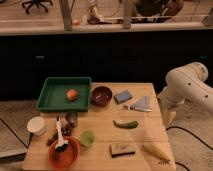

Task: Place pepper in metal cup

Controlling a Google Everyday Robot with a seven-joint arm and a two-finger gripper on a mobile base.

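- The pepper (125, 123) lies flat on the worktop (102, 150), a little right of the middle. Nothing touches it, so I judge it is easy to take from above.
- The metal cup (71, 119) stands well apart from it on the left side, just near of the green tray (50, 97) and between the white cup (36, 125) and the lime-green cup (87, 138). The pepper must travel left to reach it.
- The gripper (168, 116) hangs at the right edge of the worktop, pointing down, right of the pepper and apart from it. Whether it is released or clenched I cannot tell, but the pepper is not in it.
- The white arm (189, 86) comes in from the right, bends high and drops down to the gripper.
- The grasp is not yet made, in my judgement.
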